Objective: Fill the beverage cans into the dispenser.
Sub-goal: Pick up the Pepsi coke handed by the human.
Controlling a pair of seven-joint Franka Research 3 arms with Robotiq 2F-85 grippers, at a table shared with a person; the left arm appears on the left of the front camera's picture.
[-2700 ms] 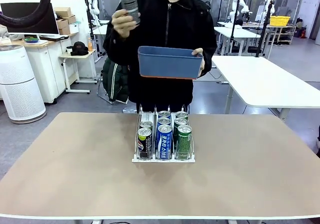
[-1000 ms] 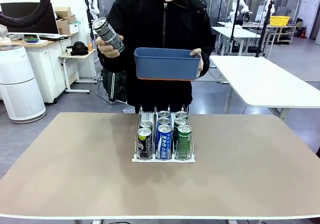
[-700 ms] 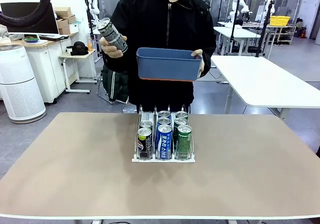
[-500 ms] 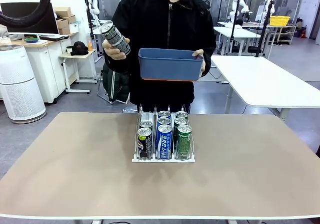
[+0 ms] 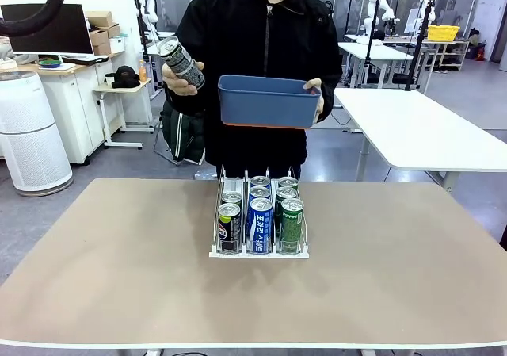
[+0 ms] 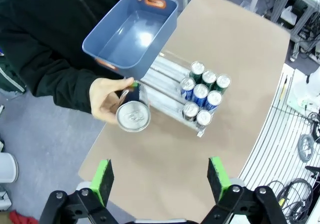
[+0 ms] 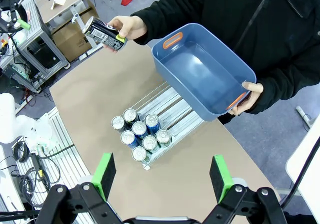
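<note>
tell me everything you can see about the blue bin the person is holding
The blue rectangular plastic bin has rounded corners, tapered walls and an orange-lined handle slot at each short end. Its inside looks empty and glossy. The person holds it in the air above the far end of the can dispenser, tilted, with one hand gripping one short end. The other hand, beside it, holds a dark drink can.

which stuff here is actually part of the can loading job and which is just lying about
Part of the job:
- dispenser on the table, three lanes
- beverage cans standing in its lanes
- dark can held up in the person's hand
- blue bin in the person's other hand, empty inside

Just lying about:
- white air purifier
- side table
- yellow crate far back
</note>
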